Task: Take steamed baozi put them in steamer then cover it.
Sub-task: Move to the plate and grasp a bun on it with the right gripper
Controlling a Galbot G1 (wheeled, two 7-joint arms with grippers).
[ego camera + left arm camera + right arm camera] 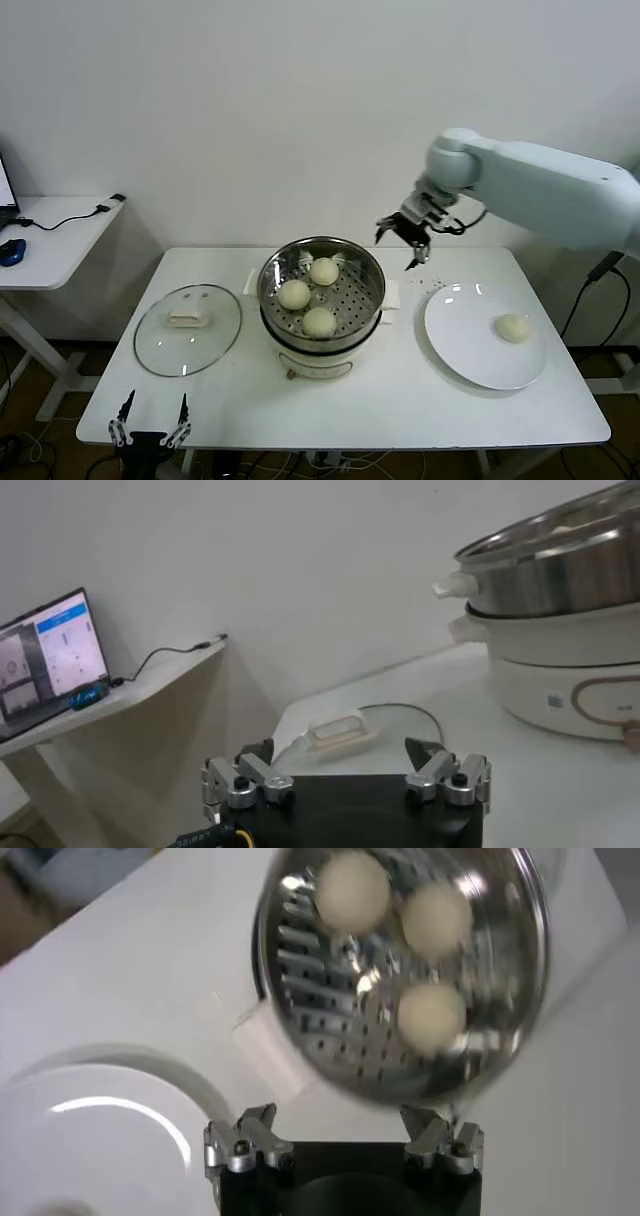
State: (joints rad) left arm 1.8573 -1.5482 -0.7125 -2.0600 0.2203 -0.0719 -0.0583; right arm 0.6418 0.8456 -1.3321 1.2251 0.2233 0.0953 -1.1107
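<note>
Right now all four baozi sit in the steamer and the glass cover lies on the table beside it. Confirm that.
Not quite: the head view shows three baozi in the steamer; the fourth is on the white plate. The cover does lie on the table beside it.

The right arm is a thick, smooth, pale blue-grey tube with a rounded joint housing at its end. A black cable loops beside the wrist, leading to the small black right gripper with silver metal links. Seen close from the right wrist camera, it has a black block body and 2 silver finger mounts, each with dark screws. The black left gripper has the same 2 silver mounts, plus a yellow wire and white lettering on its body.
</note>
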